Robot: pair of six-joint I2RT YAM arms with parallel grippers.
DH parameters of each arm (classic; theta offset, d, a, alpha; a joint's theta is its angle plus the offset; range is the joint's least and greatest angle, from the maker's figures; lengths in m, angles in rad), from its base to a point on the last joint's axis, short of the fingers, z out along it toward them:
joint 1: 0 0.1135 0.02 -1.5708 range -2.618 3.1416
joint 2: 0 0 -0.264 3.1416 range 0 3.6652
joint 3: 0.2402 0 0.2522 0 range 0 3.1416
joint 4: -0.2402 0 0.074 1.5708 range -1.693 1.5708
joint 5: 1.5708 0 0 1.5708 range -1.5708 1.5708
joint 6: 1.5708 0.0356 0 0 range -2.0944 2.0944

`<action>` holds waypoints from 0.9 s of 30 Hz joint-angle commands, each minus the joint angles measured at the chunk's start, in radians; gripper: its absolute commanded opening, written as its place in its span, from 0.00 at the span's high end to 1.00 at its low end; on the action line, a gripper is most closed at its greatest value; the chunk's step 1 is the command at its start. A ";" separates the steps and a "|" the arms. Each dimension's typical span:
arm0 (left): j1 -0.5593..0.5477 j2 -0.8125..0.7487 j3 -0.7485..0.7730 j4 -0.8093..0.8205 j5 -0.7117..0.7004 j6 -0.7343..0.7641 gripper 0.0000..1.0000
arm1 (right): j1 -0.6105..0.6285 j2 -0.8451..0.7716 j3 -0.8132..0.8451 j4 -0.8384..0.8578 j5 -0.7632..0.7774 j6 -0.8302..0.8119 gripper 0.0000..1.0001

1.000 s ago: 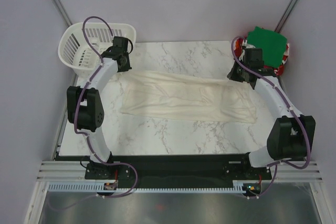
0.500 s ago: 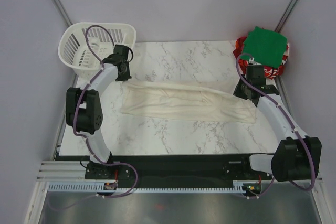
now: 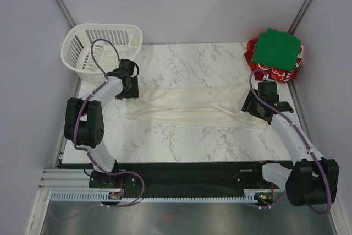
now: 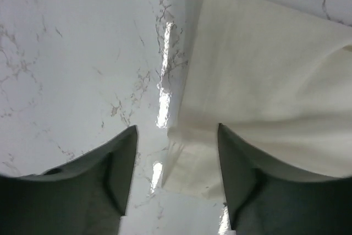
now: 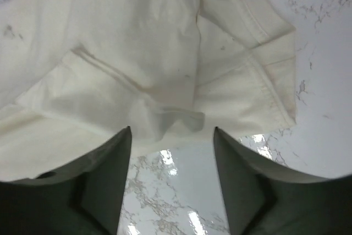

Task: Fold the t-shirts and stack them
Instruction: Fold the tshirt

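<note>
The plain cream cotton t-shirt [image 3: 192, 105] lies flat across the middle of the white marble-patterned tabletop [image 3: 187, 59]. It is already doubled lengthwise into a long, narrow band, with a sleeve tucked in at the right end. I'd say it is only part folded: it has yet to be brought end to end and carried to the pile. In the far right corner a folded plain green t-shirt [image 3: 279, 47] sits on top of a red t-shirt with white lettering [image 3: 275, 72], and the pair look finished. The white slotted plastic basket [image 3: 82, 53] stands at the far left corner, apart from the cloth.

The left arm bends up at the elbow and reaches in over the band's left end. The left end effector [image 4: 176, 136] hangs there with fingers spread, gripping nothing, the shirt's corner lying loose beneath. The right arm stretches forward along the right side. The right end effector [image 5: 171, 133] is likewise spread over the sleeve end, holding nothing.
</note>
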 commanded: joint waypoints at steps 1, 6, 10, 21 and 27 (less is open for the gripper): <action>-0.002 -0.037 -0.004 -0.018 -0.043 -0.001 0.26 | -0.002 0.012 -0.024 -0.016 0.035 0.017 0.24; -0.001 -0.098 0.016 -0.024 -0.057 -0.027 0.11 | -0.002 -0.015 -0.021 -0.017 0.027 0.034 0.07; -0.014 -0.078 0.036 -0.021 -0.002 -0.044 0.22 | 0.003 -0.057 -0.061 -0.002 -0.040 0.072 0.06; -0.133 0.154 0.071 -0.023 -0.054 -0.150 0.31 | 0.014 0.154 -0.135 0.157 -0.071 0.109 0.05; -0.169 0.166 0.039 -0.024 -0.063 -0.172 0.35 | 0.014 0.423 0.005 0.236 -0.080 0.112 0.05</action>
